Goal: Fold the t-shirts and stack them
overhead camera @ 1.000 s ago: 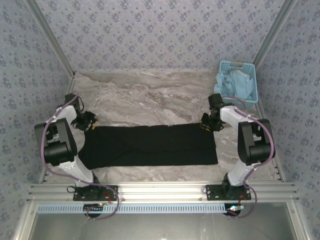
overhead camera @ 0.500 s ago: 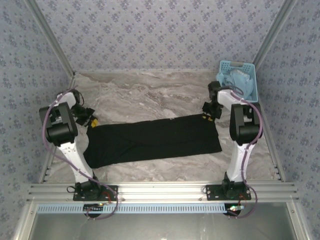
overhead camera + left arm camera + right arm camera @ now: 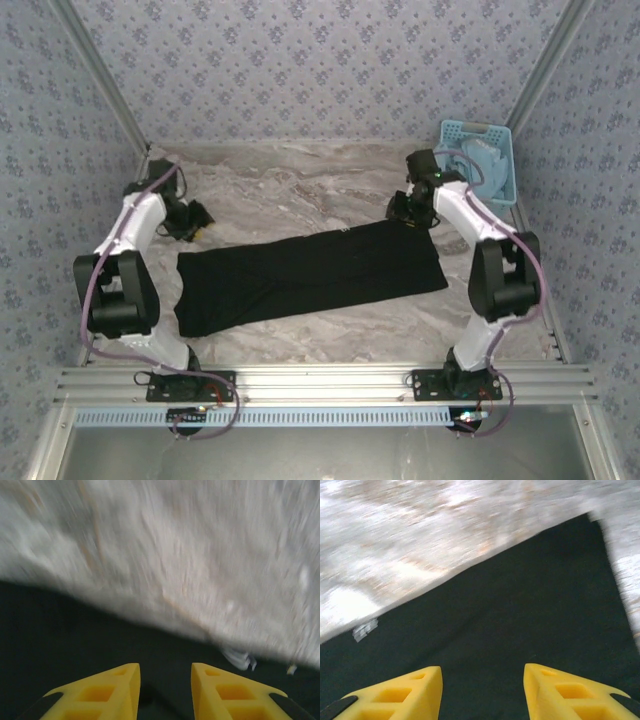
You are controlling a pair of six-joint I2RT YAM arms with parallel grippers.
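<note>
T-shirt (image 3: 310, 275) now skewed, long black strip, plain side up

The right gripper (image 3: 482, 672), jaws apart, hovers over the black t-shirt (image 3: 520, 605) on the marbled table (image 3: 420, 530).

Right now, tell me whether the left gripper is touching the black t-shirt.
Apart. The top external view shows a strip of bare table between the left gripper and the corner of the black t-shirt.
</note>
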